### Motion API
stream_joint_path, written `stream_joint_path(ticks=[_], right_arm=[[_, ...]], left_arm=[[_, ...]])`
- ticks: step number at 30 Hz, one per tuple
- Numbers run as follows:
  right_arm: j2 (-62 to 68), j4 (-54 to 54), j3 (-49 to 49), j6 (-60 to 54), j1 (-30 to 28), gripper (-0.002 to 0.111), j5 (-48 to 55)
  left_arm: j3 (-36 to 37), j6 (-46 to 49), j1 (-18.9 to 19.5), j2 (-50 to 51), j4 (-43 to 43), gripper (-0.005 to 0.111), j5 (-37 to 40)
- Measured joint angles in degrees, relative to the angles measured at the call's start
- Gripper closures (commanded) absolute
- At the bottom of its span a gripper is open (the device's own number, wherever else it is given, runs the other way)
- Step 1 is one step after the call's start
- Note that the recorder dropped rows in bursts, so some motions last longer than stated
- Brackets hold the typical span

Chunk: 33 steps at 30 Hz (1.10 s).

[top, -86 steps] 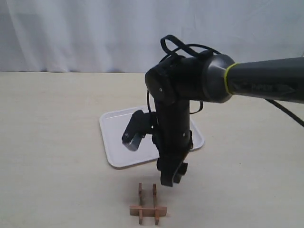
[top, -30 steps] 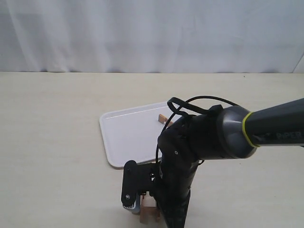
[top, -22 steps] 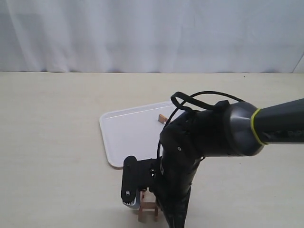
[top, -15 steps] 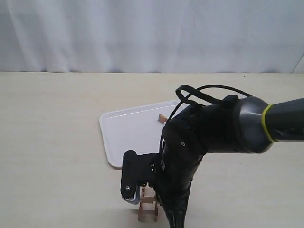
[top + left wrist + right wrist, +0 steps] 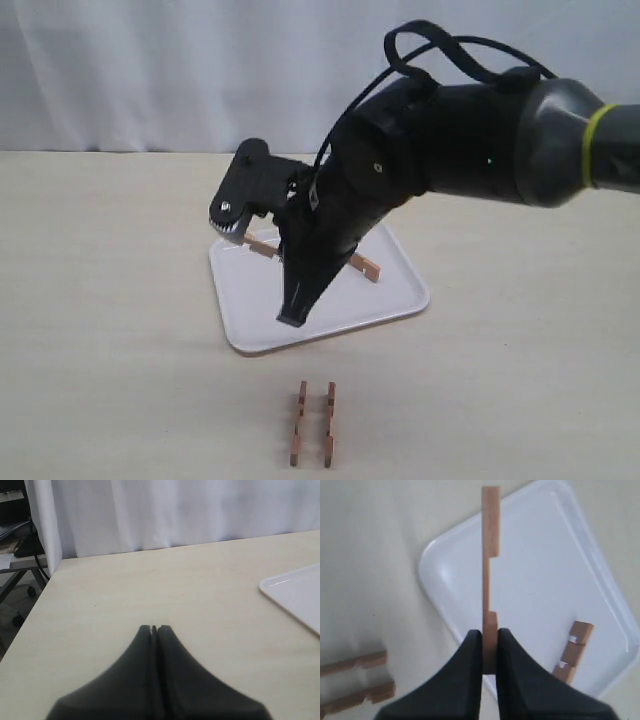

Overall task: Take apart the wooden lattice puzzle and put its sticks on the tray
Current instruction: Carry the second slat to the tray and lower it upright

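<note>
- Exterior: the right arm hangs over the tray (image 5: 395,300), centre frame. The puzzle is already apart, and two sticks (image 5: 298,437) lie side by side on the bench (image 5: 110,320), bottom centre.
- Left wrist: the left jaws are pressed together, empty, above the bench. The tray's corner is at the right edge.
- Right wrist: the right jaws pinch a third stick (image 5: 490,555) above the tray. A fourth stick (image 5: 573,650) lies on it, lower right. Roughly halfway: one to set down, two to fetch.

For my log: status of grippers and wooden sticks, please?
Left gripper shut, empty. Right gripper shut on one notched reddish-brown wooden stick above flat white plastic tray. Second stick on tray, two sticks on table. Nothing in the way.
</note>
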Motion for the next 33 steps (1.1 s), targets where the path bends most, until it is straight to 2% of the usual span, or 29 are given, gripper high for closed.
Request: stream_joint_path(ticks=[5, 9, 11, 21, 33], right_arm=[[9.35, 1.73, -10.6, 5.17, -4.23, 0.104, 9.35], [17.16, 2.46, -17.87, 8.41, -6.34, 0.104, 19.16], [20.04, 2.31, -20.13, 10.4, -6.72, 0.104, 20.92], [23.73, -0.91, -21.8, 19.35, -8.17, 0.104, 19.16], [24.95, -0.64, -21.8, 23.63, -9.44, 0.104, 16.66]], left_arm=[[0.0, 0.0, 0.0, 0.0, 0.0, 0.107, 0.0], [0.0, 0.0, 0.0, 0.0, 0.0, 0.107, 0.0], [0.0, 0.0, 0.0, 0.0, 0.0, 0.107, 0.0], [0.0, 0.0, 0.0, 0.0, 0.0, 0.107, 0.0], [0.0, 0.0, 0.0, 0.0, 0.0, 0.107, 0.0]])
